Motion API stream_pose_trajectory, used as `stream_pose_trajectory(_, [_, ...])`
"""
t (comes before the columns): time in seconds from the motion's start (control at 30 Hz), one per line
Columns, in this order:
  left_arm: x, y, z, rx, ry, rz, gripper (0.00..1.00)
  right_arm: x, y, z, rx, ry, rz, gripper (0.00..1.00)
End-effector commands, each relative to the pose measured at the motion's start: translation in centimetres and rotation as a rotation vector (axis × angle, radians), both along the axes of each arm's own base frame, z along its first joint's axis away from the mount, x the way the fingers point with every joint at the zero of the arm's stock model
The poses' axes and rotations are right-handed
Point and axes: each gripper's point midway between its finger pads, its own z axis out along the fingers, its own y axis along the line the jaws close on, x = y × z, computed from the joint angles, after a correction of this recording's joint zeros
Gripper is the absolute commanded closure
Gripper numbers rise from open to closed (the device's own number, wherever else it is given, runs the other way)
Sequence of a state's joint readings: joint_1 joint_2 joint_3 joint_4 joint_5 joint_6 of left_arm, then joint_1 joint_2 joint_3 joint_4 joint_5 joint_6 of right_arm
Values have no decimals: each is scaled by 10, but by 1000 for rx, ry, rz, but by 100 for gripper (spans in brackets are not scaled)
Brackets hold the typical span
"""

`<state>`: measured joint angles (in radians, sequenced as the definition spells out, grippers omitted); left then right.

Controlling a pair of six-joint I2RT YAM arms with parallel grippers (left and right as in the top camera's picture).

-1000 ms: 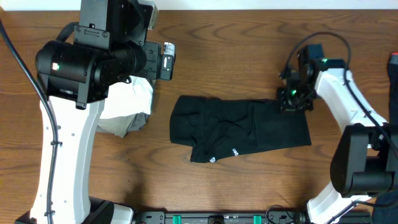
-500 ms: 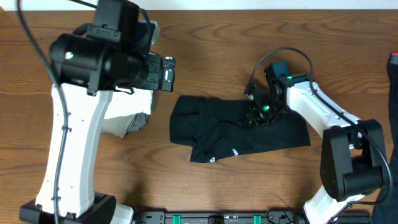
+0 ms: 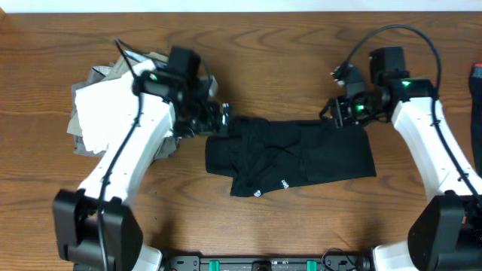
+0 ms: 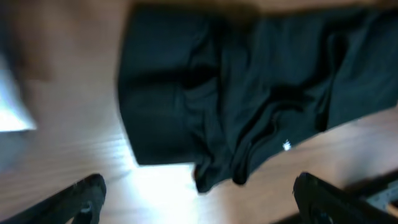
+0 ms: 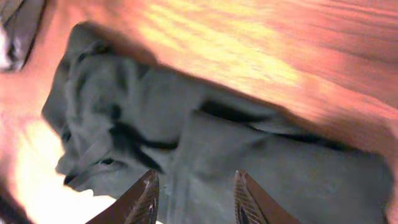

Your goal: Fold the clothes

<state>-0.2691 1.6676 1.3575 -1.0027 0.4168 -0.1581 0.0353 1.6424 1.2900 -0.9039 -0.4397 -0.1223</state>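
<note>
Overhead, the black shirt [image 3: 301, 154] lies at the centre of the desk [image 3: 286, 45], its long side running left to right. Two small white marks [image 3: 257, 193] sit near its lower left hem. They are too small to read, and no other writing can be made out. The left wrist view shows one of them as a white speck on a rumpled fold.

The left gripper [image 3: 223, 122] hangs at the shirt's upper left corner with its jaws spread wide. In the left wrist view its fingers [image 4: 84, 194] stand at the two lower corners of the frame, with only shirt and desk between them, holding nothing.

The right gripper [image 3: 337, 115] is at the shirt's upper right edge, jaws partly apart. In the right wrist view its fingers [image 5: 142, 198] frame loose fabric and clamp nothing. I cannot tell whether the tips touch the cloth.

The shirt's left half is bunched into creases and overlapping folds, while its right half lies flatter. A pile [image 3: 98, 113] of white and grey clothes sits in the upper left of the overhead frame, apart from the shirt.
</note>
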Motion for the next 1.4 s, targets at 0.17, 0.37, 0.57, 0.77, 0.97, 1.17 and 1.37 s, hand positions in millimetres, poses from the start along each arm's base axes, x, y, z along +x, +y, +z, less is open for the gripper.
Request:
stream_pose_trajectory(0.17, [-13, 3, -76, 0, 36, 10, 2, 5, -23, 4, 3, 11, -105, 63])
stream_pose_trajectory(0.37, [-21, -22, -97, -136, 81, -64, 2, 5, -22, 4, 4, 14, -106, 64])
stream_pose_trajectory(0.57, [-38, -58, -104, -332, 156, -183, 2, 4, -21, 4, 7, 19, -104, 66])
stream_pose_trajectory(0.77, [-45, -67, -103, -407, 185, -214, 2, 2, -21, 3, 6, 29, -104, 67])
stream_pose_trajectory(0.97, [-34, -70, -103, -416, 128, -229, 2, 2, -21, 3, 6, 25, -104, 67])
stream_pose_trajectory(1.17, [-32, -59, -114, -328, 156, -161, 16, 2, -21, 3, 6, 28, -104, 67])
stream_pose_trajectory(1.37, [-38, -29, -112, -239, 215, -85, 5, 1, -21, 3, 5, 29, -104, 67])
